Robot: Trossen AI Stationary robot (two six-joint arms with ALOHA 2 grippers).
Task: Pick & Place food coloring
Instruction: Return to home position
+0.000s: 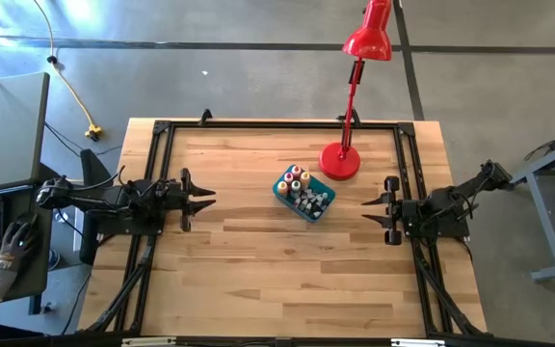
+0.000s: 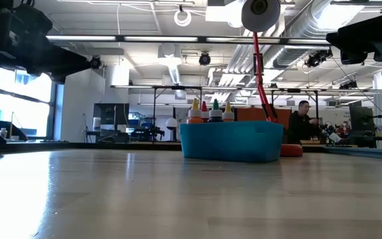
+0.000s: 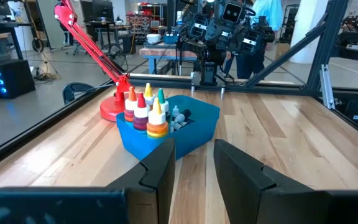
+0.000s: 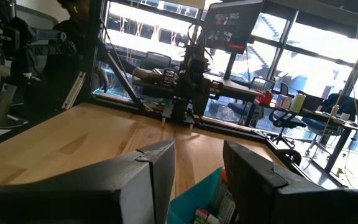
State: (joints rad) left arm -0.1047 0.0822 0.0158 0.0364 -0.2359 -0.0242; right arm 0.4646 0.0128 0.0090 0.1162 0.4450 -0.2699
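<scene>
All the food coloring point(image 1: 300, 186) I can see is in the teal tub point(image 1: 279, 190) mid-desk, and the tub is just beside the red lamp point(image 1: 340, 161) base. The high view shows no bottle loose on the desk point(image 1: 258, 280). The tall bottles stand upright, packed at one end of the tub, and the tiny pale ones are heaped at the other end. The left claw point(image 1: 203, 200) is at the left side of the desk, released and holding nothing, well apart from the tub. The right claw point(image 1: 369, 210) is at the right side, also released and empty, but it sits nearer the tub, and its wrist view has the tub's corner just ahead of the fingers. Judgement: the job looks about done, so the risk lies in parking the arms. If the right arm dips or swings inward while homing, its spread fingers could clip the tub rim. That could push the tub into the lamp base or tip the upright bottles, and the pointed caps look top-heavy and stand above the rim. A hard bump could also spill the small ones over the low wall. The left arm carries less risk. A person's gloved hand point(image 1: 13, 253) rests off the desk near that arm's base, so a fast retract there could catch it.
</scene>
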